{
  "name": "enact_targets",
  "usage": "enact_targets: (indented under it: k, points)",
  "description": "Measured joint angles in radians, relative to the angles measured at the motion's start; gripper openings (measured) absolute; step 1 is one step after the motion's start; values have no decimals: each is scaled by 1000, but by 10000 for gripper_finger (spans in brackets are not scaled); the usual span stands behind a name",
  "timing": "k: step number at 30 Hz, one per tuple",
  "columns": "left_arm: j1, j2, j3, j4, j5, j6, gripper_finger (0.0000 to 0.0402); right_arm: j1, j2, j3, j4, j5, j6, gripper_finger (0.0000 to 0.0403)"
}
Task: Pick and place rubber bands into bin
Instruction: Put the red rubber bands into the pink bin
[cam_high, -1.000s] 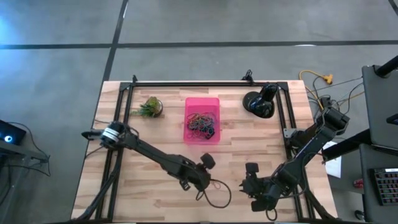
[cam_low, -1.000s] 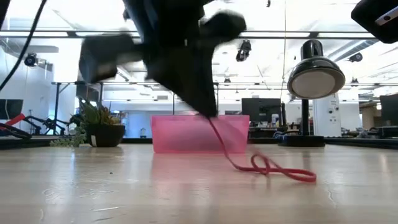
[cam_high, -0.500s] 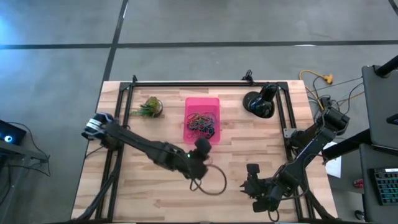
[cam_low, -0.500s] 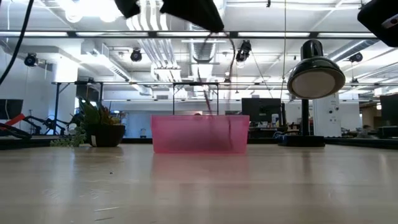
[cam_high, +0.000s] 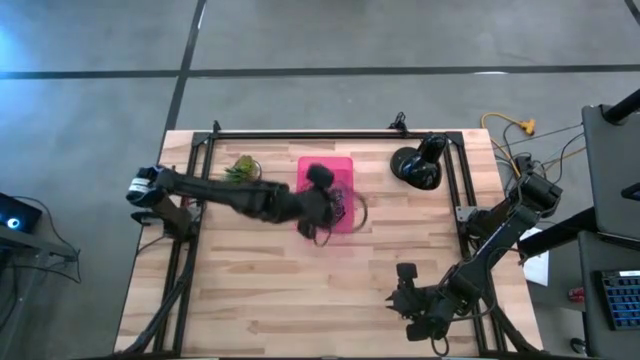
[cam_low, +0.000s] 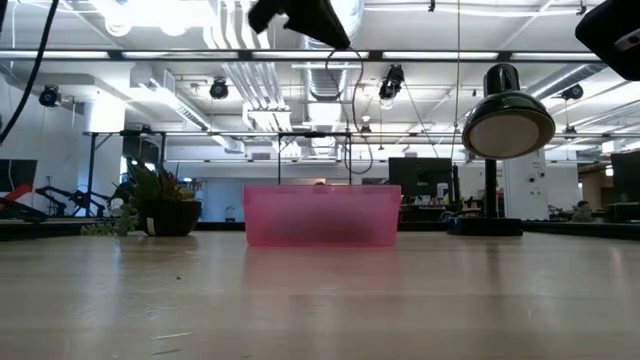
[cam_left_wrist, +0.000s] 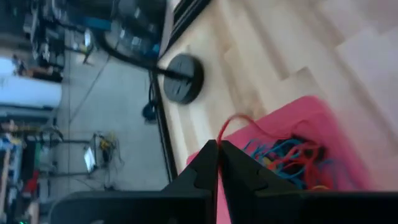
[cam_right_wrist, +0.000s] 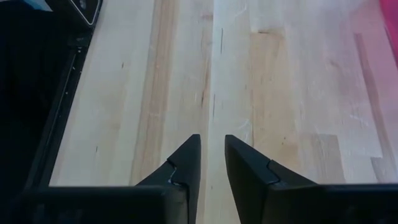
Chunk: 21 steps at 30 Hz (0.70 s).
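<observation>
My left gripper (cam_left_wrist: 217, 152) is clamped on a red rubber band (cam_left_wrist: 225, 129) dangling above the pink bin (cam_high: 343, 163) of bands mid-table. My right gripper (cam_right_wrist: 211, 152) hovers slightly parted, empty, near the front right edge.

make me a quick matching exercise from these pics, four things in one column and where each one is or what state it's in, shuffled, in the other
Things:
1. left end effector
2. right end effector
3. bin
4. plant

Places or states:
A. pink, with a tangle of coloured rubber bands inside
B. near the table's front right, fingers slightly apart, holding nothing
C. on the table beside the bin, on the left arm's side
D. above the bin, shut on a long red rubber band

Pairs: 1-D, 2-B, 3-A, 4-C
</observation>
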Motion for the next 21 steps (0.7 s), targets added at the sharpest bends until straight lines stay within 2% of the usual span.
enact_targets:
  k: [3,11,21]
  points:
    - [68,-1,0,-3,43,0,0,0,0,0,6,0,0,66]
    - [246,21,0,-22,247,-36,0,0,0,-6,8,0,0,74]
    - [355,42,0,-119,352,-238,8,0,0,-13,10,0,0,68]
